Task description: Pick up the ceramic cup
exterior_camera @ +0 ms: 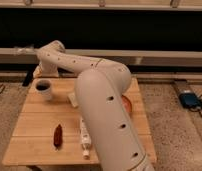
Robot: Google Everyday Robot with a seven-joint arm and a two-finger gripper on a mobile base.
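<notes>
The ceramic cup is small and white with a dark inside. It stands upright on the far left part of the wooden table. My white arm reaches from the lower right across the table to the far left corner. The gripper shows only as a pale shape behind the cup, at the table's far edge, just above cup height. I see nothing held in it.
A slim white bottle lies near the table's front, beside the arm. A dark red oblong object lies to its left. An orange-red bowl is mostly hidden behind the arm. A blue device sits on the floor, right.
</notes>
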